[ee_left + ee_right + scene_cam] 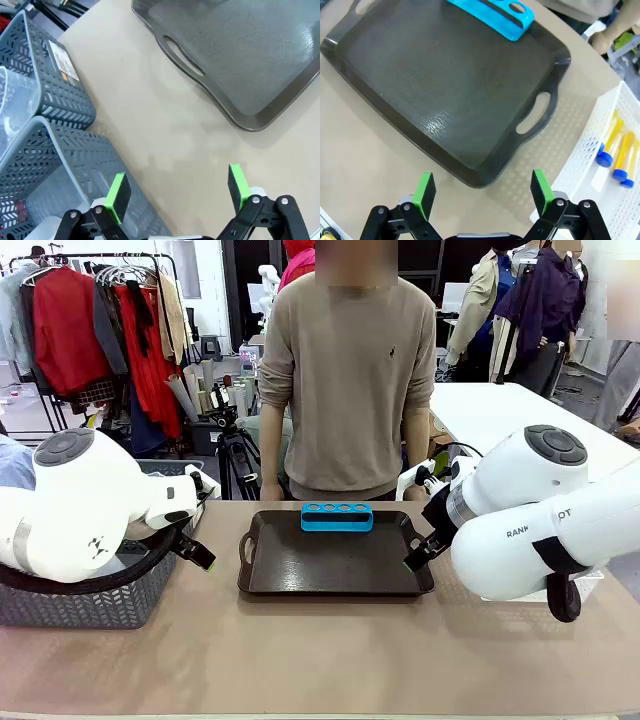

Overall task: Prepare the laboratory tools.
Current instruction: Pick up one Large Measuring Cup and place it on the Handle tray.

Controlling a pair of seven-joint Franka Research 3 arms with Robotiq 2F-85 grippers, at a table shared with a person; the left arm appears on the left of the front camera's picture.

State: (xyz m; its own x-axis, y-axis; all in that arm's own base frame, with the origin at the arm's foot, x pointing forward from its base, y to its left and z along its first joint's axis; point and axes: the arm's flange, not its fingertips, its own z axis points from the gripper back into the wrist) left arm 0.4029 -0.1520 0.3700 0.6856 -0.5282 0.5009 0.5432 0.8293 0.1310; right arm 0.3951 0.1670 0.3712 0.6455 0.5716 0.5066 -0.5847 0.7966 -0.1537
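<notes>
The tray [335,560] is a dark brown rectangle with rounded corners, a raised lip and a slot handle cut into each short end. Its floor has a faint wood-like grain and a dull sheen. On its far edge, close to the person [345,370], sits the rack [337,517], a smooth bright blue plastic bar with a row of round holes, all unfilled. The rest of the tray floor is bare.

The left gripper [177,187] is spread wide with nothing between its green pads. It hangs over the strip of matte tan table [320,660] between the tray's left handle and two grey baskets [60,95] with herringbone lattice walls. A clear plastic container [15,105] lies in the farther basket, cut off by the picture's edge.

The right gripper [482,190] is likewise wide apart and holding nothing, above the tray's near right corner. Just past the right handle stands a white basket [590,165] of fine lattice. Tubes [612,145] lie in it side by side, with amber liquid and blue caps.

Only a narrow band of table separates the tray from the white basket. The gap to the grey baskets is wider, and the near half of the table is open.
</notes>
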